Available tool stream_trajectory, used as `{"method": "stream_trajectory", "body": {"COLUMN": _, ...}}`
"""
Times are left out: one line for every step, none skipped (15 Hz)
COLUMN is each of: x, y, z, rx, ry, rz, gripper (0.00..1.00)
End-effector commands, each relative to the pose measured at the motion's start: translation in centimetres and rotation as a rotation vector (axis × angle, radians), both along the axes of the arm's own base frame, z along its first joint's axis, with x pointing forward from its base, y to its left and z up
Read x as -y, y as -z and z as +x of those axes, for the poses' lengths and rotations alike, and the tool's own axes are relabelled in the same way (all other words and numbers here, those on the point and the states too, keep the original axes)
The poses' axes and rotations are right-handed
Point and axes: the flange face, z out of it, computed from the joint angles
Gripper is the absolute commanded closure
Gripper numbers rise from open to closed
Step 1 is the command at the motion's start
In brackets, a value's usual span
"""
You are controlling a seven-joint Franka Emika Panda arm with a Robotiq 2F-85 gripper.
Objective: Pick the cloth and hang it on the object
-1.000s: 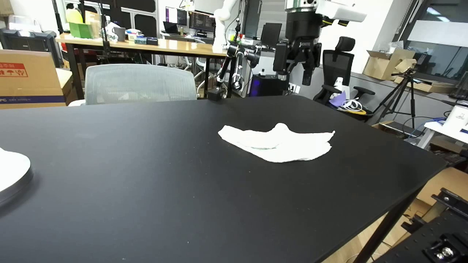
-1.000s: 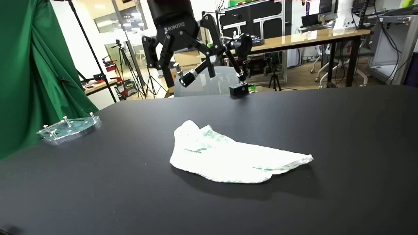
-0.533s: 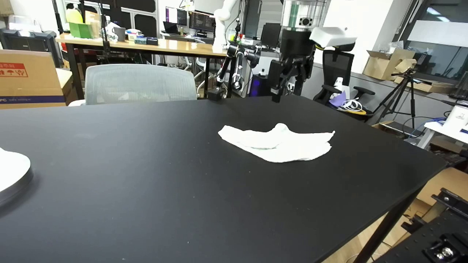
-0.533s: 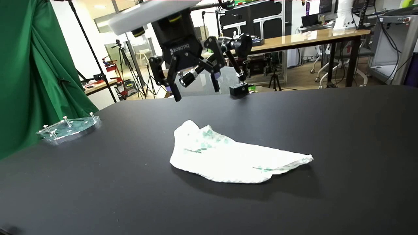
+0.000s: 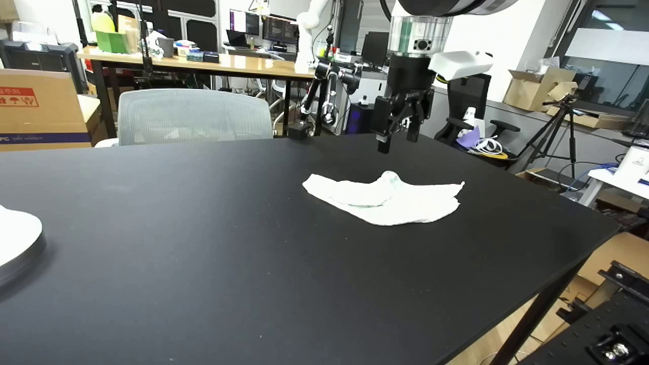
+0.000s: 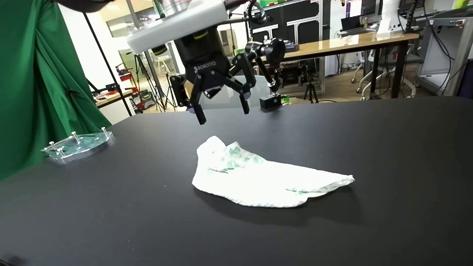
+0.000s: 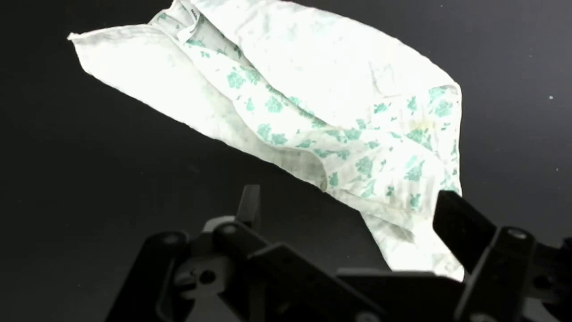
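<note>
White cloth (image 6: pixel 266 181): rumpled on the worktop (image 6: pixel 111 203), just below the middle of an exterior view, its raised fold probably easiest to pinch.
Jaws: empty, apart, pointing down just above that fold, presumably to straddle it.
Black stand (image 6: pixel 265 72): upper centre, at the far edge; perhaps the hanging place, being tall.

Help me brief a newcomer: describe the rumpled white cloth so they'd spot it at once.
Find the broad black tabletop, then the black two-fingered gripper hanging open above it. Lying on the tabletop, clear of the gripper, is the rumpled white fabric cloth. Its soft folds and green leafy print set it apart from the flat clear bolt-studded plate.
</note>
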Motion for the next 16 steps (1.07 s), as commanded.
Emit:
{"method": "stream_trajectory", "body": {"x": 0.4, "y": 1.9, "z": 0.3, "rx": -0.007, "ry": 0.013, "rz": -0.031, "gripper": 0.00}}
{"method": "stream_trajectory", "body": {"x": 0.5, "y": 2.7, "z": 0.3, "rx": -0.012, "ry": 0.009, "rz": -0.039, "gripper": 0.00}}
{"method": "stream_trajectory", "body": {"x": 0.6, "y": 3.4, "z": 0.3, "rx": -0.018, "ry": 0.007, "rz": -0.046, "gripper": 0.00}}
{"method": "stream_trajectory", "body": {"x": 0.7, "y": 4.0, "z": 0.2, "rx": -0.021, "ry": 0.004, "rz": -0.050, "gripper": 0.00}}
{"method": "stream_trajectory", "body": {"x": 0.7, "y": 4.7, "z": 0.2, "rx": -0.026, "ry": 0.003, "rz": -0.055, "gripper": 0.00}}
{"method": "stream_trajectory", "body": {"x": 0.7, "y": 5.4, "z": 0.3, "rx": -0.026, "ry": 0.001, "rz": -0.055, "gripper": 0.00}}
{"method": "stream_trajectory", "body": {"x": 0.6, "y": 5.9, "z": 0.3, "rx": -0.025, "ry": -0.001, "rz": -0.055, "gripper": 0.00}}
{"method": "stream_trajectory", "body": {"x": 0.5, "y": 6.4, "z": 0.4, "rx": -0.021, "ry": -0.003, "rz": -0.054, "gripper": 0.00}}
{"method": "stream_trajectory", "body": {"x": 0.3, "y": 6.8, "z": 0.6, "rx": -0.016, "ry": -0.010, "rz": -0.052, "gripper": 0.00}}
{"method": "stream_trajectory", "body": {"x": 0.0, "y": 7.1, "z": 0.7, "rx": -0.011, "ry": -0.021, "rz": -0.050, "gripper": 0.12}}
{"method": "stream_trajectory", "body": {"x": -0.2, "y": 7.3, "z": 0.8, "rx": -0.007, "ry": -0.032, "rz": -0.048, "gripper": 0.27}}
{"method": "stream_trajectory", "body": {"x": -0.4, "y": 7.5, "z": 0.9, "rx": 0.002, "ry": -0.040, "rz": -0.046, "gripper": 0.34}}
{"method": "stream_trajectory", "body": {"x": -0.7, "y": 7.6, "z": 1.1, "rx": 0.010, "ry": -0.048, "rz": -0.044, "gripper": 0.43}}
{"method": "stream_trajectory", "body": {"x": -0.9, "y": 7.6, "z": 1.2, "rx": 0.015, "ry": -0.054, "rz": -0.042, "gripper": 0.49}}
{"method": "stream_trajectory", "body": {"x": -1.1, "y": 7.5, "z": 1.3, "rx": 0.024, "ry": -0.059, "rz": -0.039, "gripper": 0.56}}
{"method": "stream_trajectory", "body": {"x": -1.2, "y": 7.2, "z": 1.4, "rx": 0.031, "ry": -0.063, "rz": -0.035, "gripper": 0.63}}
